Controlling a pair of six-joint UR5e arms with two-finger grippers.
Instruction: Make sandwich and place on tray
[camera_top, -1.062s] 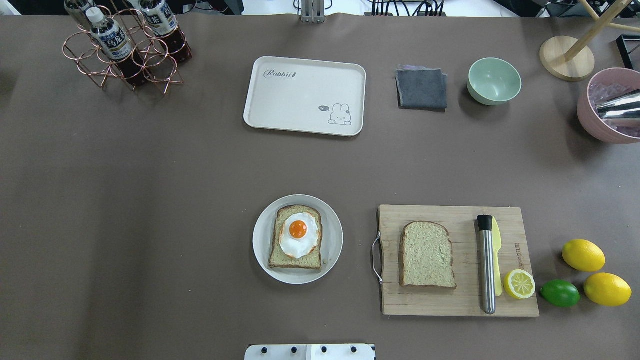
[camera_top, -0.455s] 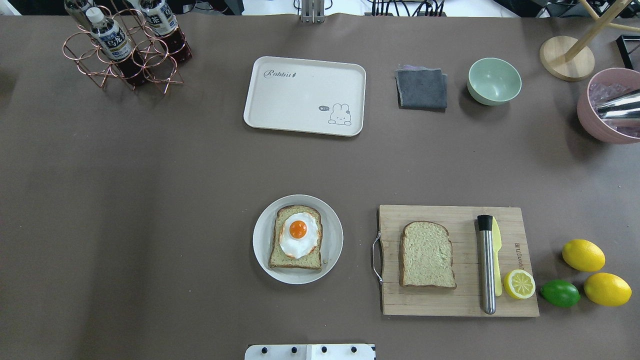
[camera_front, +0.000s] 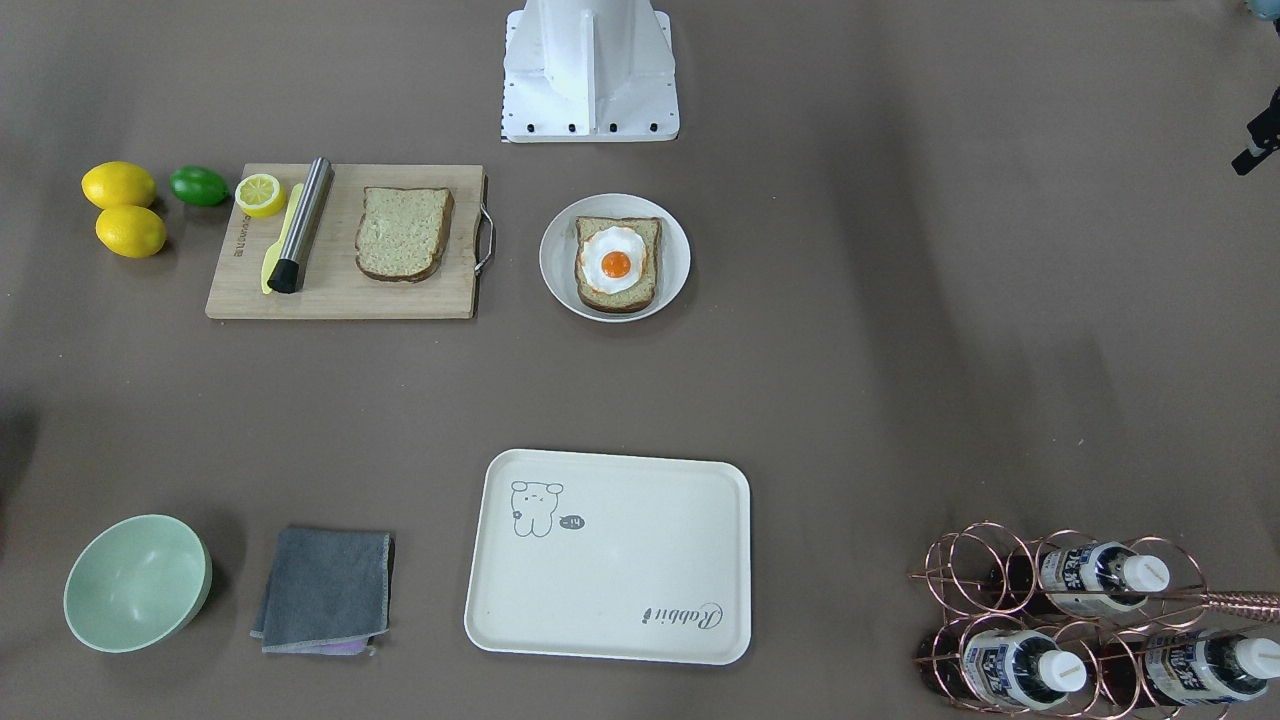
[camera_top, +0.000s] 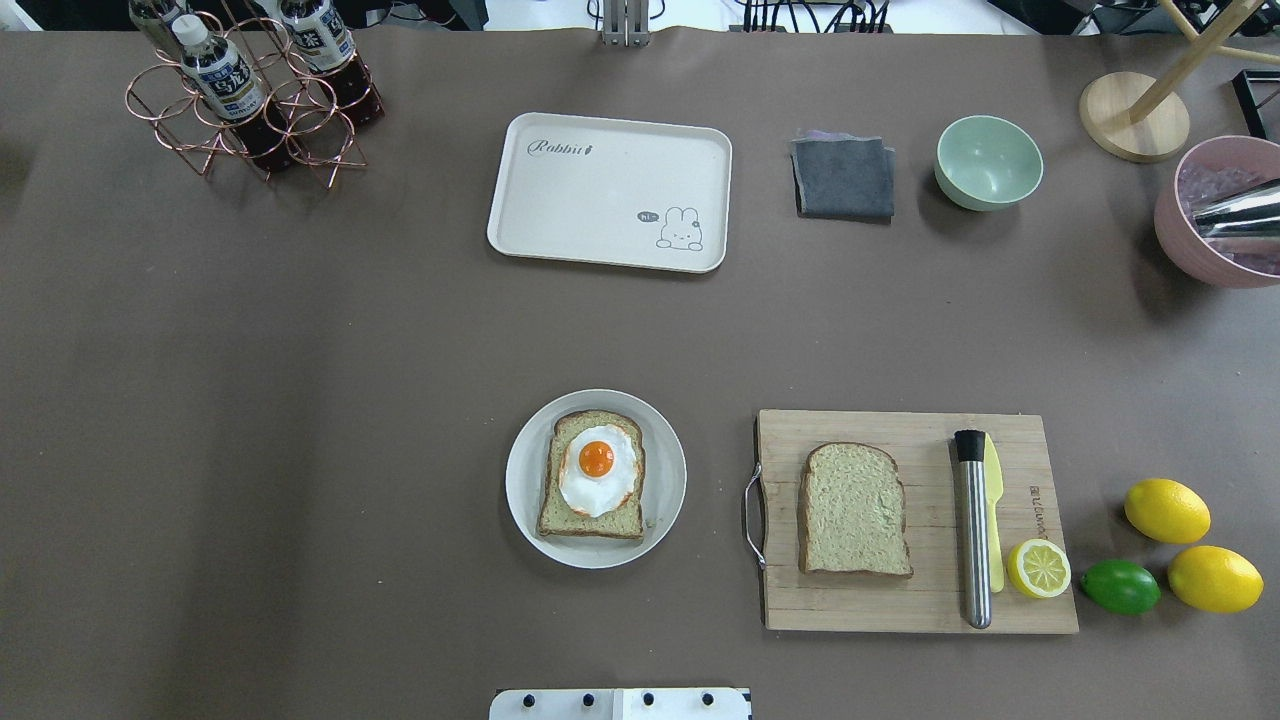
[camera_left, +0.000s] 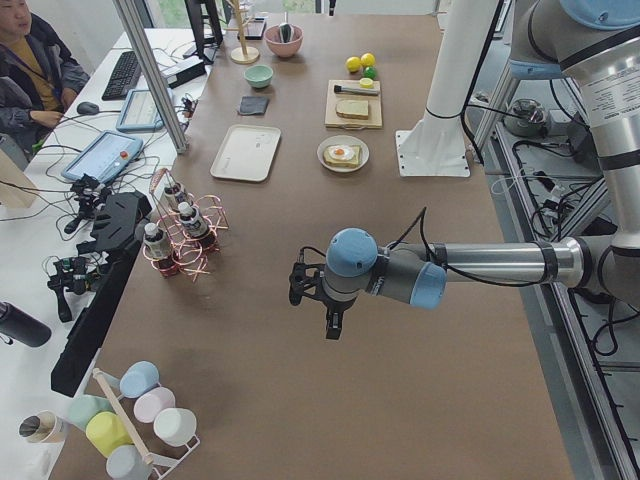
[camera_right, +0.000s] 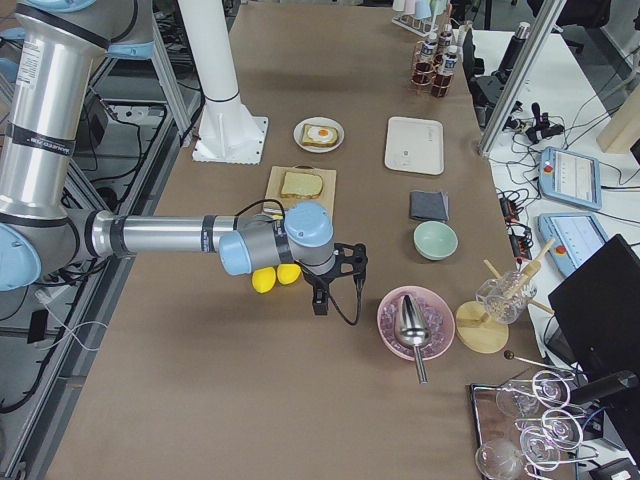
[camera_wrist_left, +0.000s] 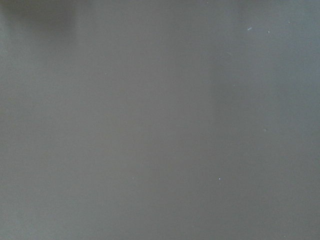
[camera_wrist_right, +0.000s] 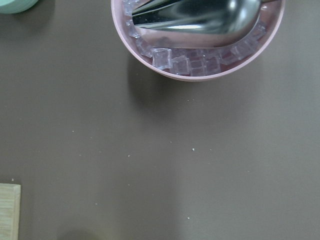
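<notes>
One bread slice (camera_top: 560, 515) lies on a round white plate (camera_top: 668, 478) with the fried egg (camera_top: 598, 470) on top. The second slice (camera_top: 853, 510) lies bare on the wooden cutting board (camera_top: 900, 605). The cream tray (camera_top: 610, 190) sits bare at the far middle; it also shows in the front-facing view (camera_front: 610, 555). My left gripper (camera_left: 330, 325) hangs over bare table far to the left, and my right gripper (camera_right: 321, 303) hangs near the lemons. Both show clearly only in the side views, and both are open.
On the board lie a metal rod (camera_top: 972, 530), a yellow knife (camera_top: 994, 520) and a lemon half (camera_top: 1038, 568). Lemons (camera_top: 1166, 510) and a lime (camera_top: 1120, 586) lie to its right. A bottle rack (camera_top: 250, 95), grey cloth (camera_top: 843, 178), green bowl (camera_top: 988, 162) and pink ice bowl (camera_top: 1190, 235) stand at the back.
</notes>
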